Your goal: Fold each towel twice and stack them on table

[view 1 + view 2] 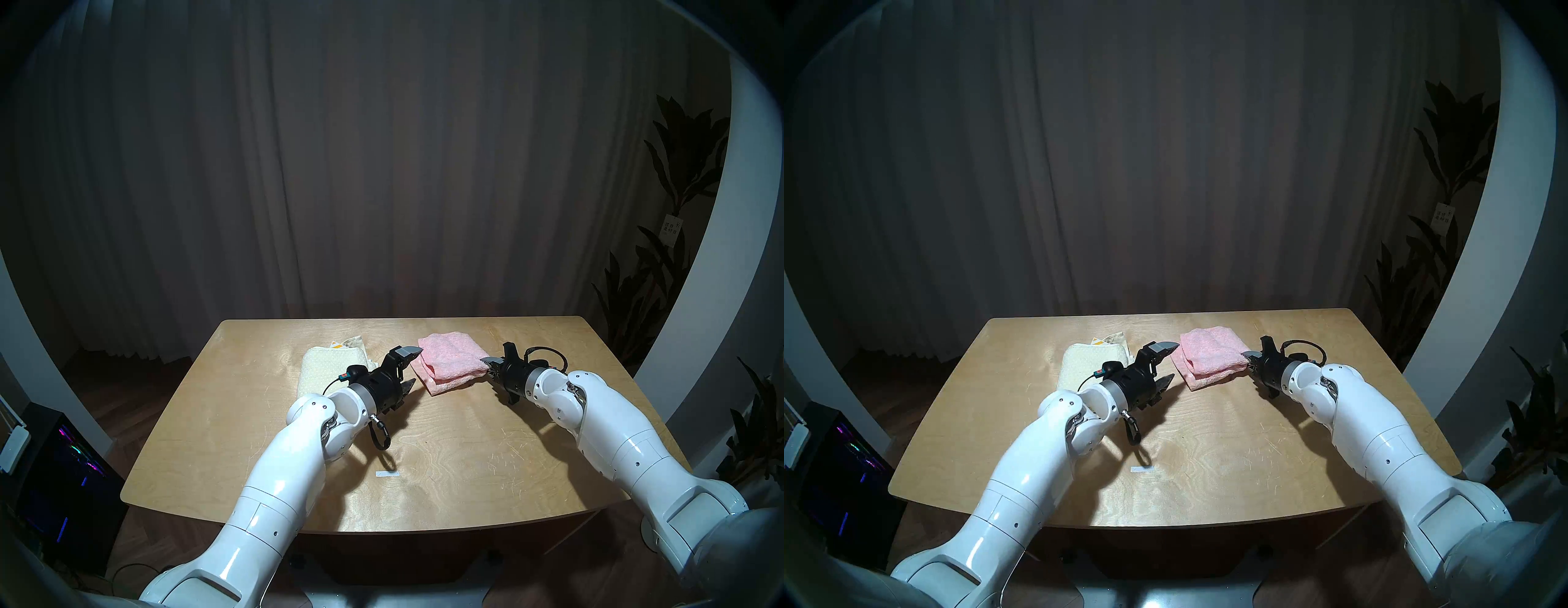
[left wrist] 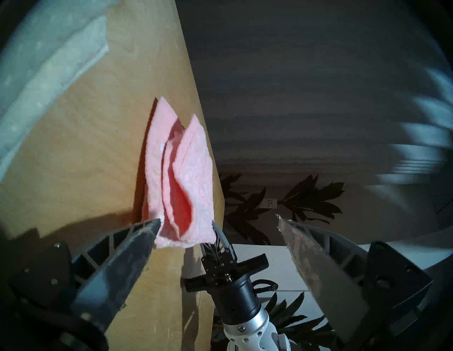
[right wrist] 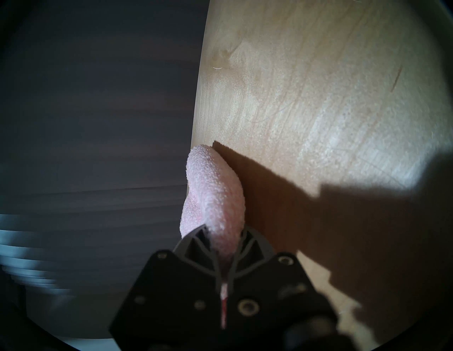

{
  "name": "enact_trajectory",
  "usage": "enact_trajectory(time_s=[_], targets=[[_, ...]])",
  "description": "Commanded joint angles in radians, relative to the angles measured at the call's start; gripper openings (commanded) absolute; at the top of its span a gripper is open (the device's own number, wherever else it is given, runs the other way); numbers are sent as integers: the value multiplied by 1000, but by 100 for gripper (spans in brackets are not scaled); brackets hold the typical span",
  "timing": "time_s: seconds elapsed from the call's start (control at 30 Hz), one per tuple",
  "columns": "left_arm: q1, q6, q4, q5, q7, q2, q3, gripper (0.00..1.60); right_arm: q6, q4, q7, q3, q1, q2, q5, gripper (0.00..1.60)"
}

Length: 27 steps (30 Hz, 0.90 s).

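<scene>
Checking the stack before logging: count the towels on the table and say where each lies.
2. The folded cream-yellow dotted terry towel lies far left on the light plywood table; the folded pink terry towel lies right of it, apart, unstacked. None appears hidden.

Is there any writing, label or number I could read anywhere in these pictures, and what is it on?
No text can be read.
White tag hanging on the plant: dark characters, too small to read.
Label with orange marks on the cream towel: too small to read.
White tape strip on the table: no writing visible.
Pink towel: no writing visible.
</scene>
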Motion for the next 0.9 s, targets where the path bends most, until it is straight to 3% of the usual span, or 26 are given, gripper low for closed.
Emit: enact_trajectory(time_s=[0.0,0.87], targets=[[-1,-10,-26,24,-11,-11,23,160,-14,39,-11,-44,-53,-29,-22,0],[1,-30,-29,43,-17,-12,30,160,-44,20,25,-58,-71,-23,-66,0]])
